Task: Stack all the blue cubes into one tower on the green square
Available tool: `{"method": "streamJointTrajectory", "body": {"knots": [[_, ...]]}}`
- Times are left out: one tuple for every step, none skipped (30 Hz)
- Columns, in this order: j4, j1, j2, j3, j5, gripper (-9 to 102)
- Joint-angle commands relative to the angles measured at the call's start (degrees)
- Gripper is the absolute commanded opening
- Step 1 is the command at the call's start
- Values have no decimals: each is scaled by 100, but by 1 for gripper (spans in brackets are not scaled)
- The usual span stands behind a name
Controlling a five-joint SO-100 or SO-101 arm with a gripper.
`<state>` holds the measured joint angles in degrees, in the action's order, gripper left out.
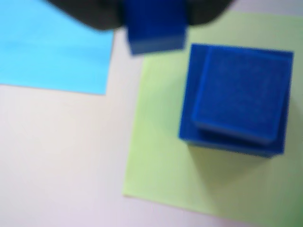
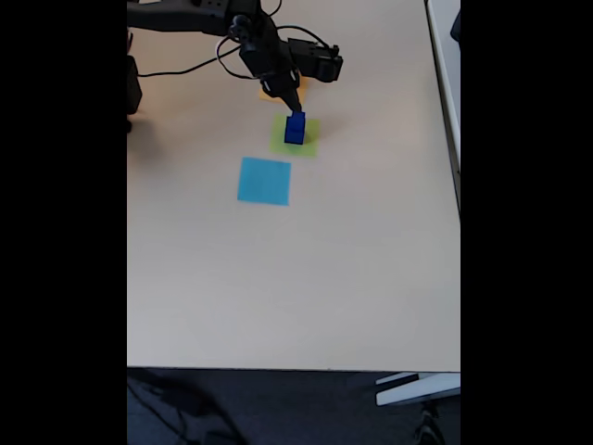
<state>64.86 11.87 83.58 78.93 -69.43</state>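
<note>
In the blurred wrist view my gripper point(image 1: 156, 21) is shut on a small dark blue cube point(image 1: 156, 33) at the top edge, dark fingers on either side of it. To its lower right a mid-sized blue cube point(image 1: 239, 92) sits slightly turned on a larger blue cube point(image 1: 188, 90), both on the pale green square point(image 1: 156, 156). The held cube hangs left of that stack, over the green square's edge. In the fixed view the gripper point(image 2: 291, 104) points down just above the blue stack point(image 2: 295, 130) on the green square point(image 2: 311, 145).
A flat light blue square point(image 1: 52, 47) point(image 2: 264, 181) lies beside the green one on the beige table point(image 2: 306, 278). An orange-yellow square point(image 2: 270, 93) is partly under the arm. Cables trail at the table's far left.
</note>
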Motion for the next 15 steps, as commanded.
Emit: {"method": "streamJointTrajectory", "body": {"knots": [[62,105,334,-334,70,0],[62,132,325,-325,97,0],[62,149,316,-316,123,0],[62,167,308,-316,149,0],[62,176,308,-299,158,0],[62,193,308,-281,158,0],[62,202,308,-272,158,0],[62,211,308,-264,158,0],[62,220,299,-246,158,0],[62,229,290,-237,158,0],[62,246,290,-211,158,0],[35,272,290,-167,158,0],[18,308,281,-123,158,0],[-18,343,264,-88,185,0],[-44,369,246,-79,220,0]]}}
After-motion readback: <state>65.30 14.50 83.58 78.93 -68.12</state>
